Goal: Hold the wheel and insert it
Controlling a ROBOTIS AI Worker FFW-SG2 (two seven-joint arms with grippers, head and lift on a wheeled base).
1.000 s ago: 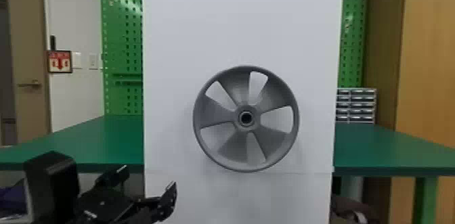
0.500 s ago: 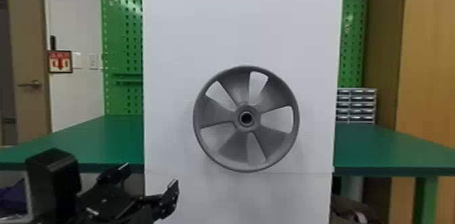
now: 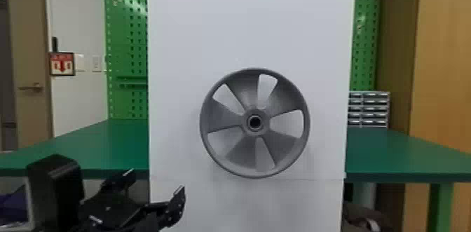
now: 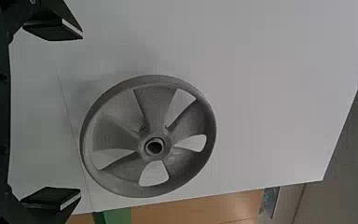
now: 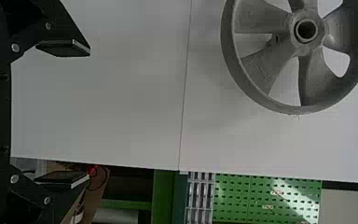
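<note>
Left pincer (image 3: 154, 183), seen at the lower left of the head view, is shown wide, its two black fingers (image 4: 53, 29) set well apart. Right pincer (image 5: 89, 114), recorded in the right wrist view, is likewise spread wide. The grey wheel (image 3: 261, 132) is presented upright in front of the white panel (image 3: 245, 21), its round face turned toward the head camera; whether its rear touches the panel cannot be told. Five openings are set between its broad spokes, and a dark bore is framed by the raised hub (image 3: 246, 122). In the head view, the left pincer is placed lower than the wheel and to its left, clearly apart from it. By the left wrist view, the wheel is shown beyond the spread fingertips of the left pincer (image 4: 81, 113); in the right wrist view it is likewise seen beyond the fingers and partly cut off by the frame. A thin straight seam is visible across the panel, just below the wheel's lower rim. The panel is flanked by the green table (image 3: 87, 150), behind which green pegboard (image 3: 121, 38) is exposed on both sides. To the right, a small drawer unit (image 3: 368, 109) is seen beside the wooden cabinet (image 3: 445, 56).
</note>
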